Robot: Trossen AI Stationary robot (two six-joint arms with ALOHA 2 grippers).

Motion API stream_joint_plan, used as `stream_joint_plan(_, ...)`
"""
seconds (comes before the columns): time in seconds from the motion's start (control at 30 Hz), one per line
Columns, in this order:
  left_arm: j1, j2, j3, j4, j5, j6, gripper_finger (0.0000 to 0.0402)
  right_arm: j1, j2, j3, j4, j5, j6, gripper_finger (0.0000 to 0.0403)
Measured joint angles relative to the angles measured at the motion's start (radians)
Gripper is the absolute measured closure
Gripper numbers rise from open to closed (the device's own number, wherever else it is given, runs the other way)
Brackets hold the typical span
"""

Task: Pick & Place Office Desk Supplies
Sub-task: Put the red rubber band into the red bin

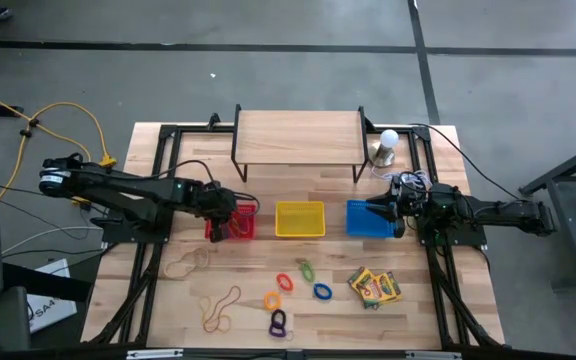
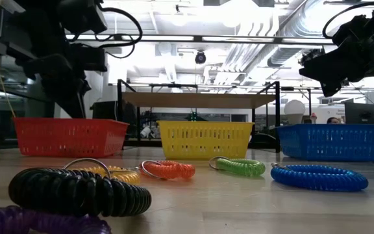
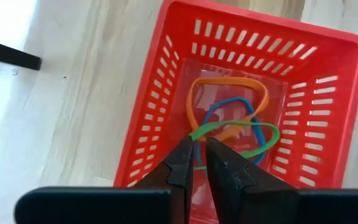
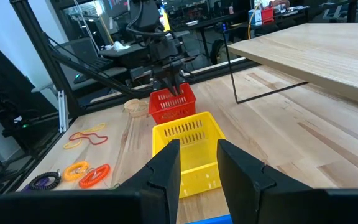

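Left tool (image 3: 194,163) hangs over the red basket (image 3: 166,93), fingers slightly parted, gripping nothing; green rubber band (image 3: 253,134) lies just past its tips with orange and blue bands on the basket floor. Right tool (image 4: 197,163) hovers above the blue basket (image 1: 368,218), fingers apart, empty. Loose rubber bands (image 1: 220,308) lie on the tabletop (image 1: 428,320), toward its front edge from the left tool, nearer the left arm; crayon boxes (image 1: 374,286) nearer the right.

Your left gripper (image 3: 194,163) hangs low at the end of an arm stretched in from the left, its jaws a narrow slit apart. Your right gripper (image 4: 197,163) waits opposite, level and raised, jaws parted, holding nothing.
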Motion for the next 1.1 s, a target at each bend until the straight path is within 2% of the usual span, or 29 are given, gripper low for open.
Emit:
stream_joint_plan(0.27,0.0,0.0,0.0,-0.001,0.001,0.0,0.0361,0.0,0.0,0.0,0.0,0.0,0.0,0.0309)
stream_joint_plan(0.4,-0.016,-0.019,-0.001,0.024,0.058,0.002,0.0361,0.0,0.0,0.0,0.0,0.0,0.0,0.0309)
stream_joint_plan(0.67,-0.13,-0.093,-0.001,0.099,0.105,0.033,0.0361,0.0,0.0,0.0,0.0,0.0,0.0,0.0309)
stream_joint_plan(1.1,-0.286,-0.117,-0.001,0.129,0.071,0.029,0.0361,0.0,0.0,0.0,0.0,0.0,0.0,0.0309)
